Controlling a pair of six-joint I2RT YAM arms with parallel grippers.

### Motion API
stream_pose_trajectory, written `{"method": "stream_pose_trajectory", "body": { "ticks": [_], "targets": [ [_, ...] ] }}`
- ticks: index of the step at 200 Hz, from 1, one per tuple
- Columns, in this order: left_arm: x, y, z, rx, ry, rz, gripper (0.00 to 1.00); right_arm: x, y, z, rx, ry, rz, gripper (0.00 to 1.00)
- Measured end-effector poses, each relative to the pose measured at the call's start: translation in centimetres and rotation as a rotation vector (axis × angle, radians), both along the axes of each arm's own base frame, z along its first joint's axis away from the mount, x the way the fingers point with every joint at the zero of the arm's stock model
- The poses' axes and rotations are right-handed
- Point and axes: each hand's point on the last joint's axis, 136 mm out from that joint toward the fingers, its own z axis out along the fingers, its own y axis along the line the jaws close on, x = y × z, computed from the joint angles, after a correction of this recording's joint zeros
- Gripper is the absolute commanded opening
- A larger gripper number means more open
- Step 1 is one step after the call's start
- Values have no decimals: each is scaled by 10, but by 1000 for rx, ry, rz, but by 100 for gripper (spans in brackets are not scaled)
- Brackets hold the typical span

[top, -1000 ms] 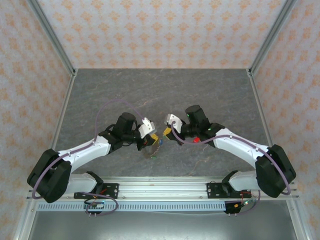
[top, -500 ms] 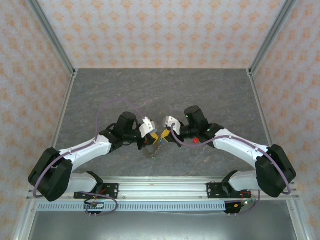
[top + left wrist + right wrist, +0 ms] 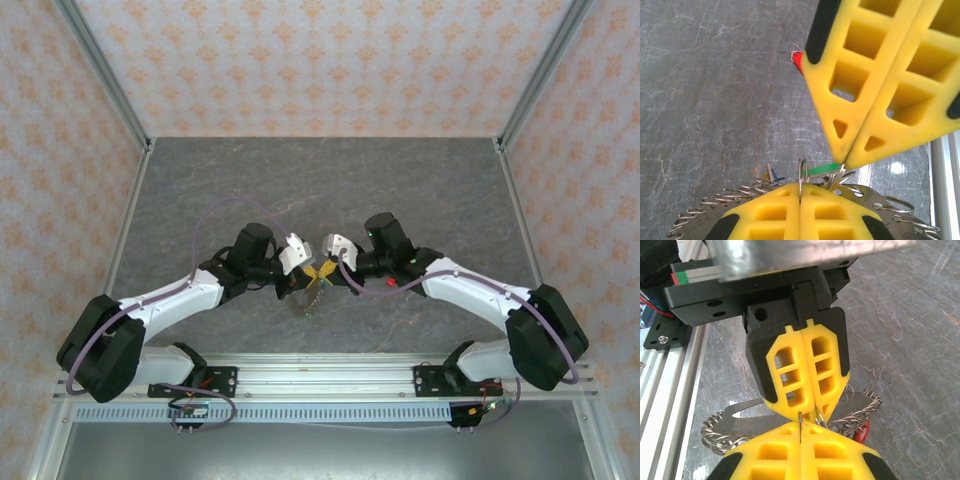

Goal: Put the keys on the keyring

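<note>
Nearest, the keyring sits just under the left end effector. It is a flat shiny metal curve with many thin wire loops. The yellow left end effector is squeezed shut on one upright loop. The right end effector is shut too and seems to pinch a thin wire loop. They meet tip to tip. Farther off, a red key lies on the grey stony bench.
</note>
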Motion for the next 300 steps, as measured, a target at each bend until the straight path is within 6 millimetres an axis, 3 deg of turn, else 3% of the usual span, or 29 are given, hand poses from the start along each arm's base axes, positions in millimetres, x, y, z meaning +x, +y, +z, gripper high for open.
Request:
{"method": "stream_pose_trajectory", "body": {
  "ticks": [107,300],
  "targets": [
    [1,0,-3,7,6,3,0,17,-3,-11,-68,-29,-119,0],
    [4,-1,-4,18,6,-1,0,21,-17,-29,-171,-1,-196,0]
  ]
}}
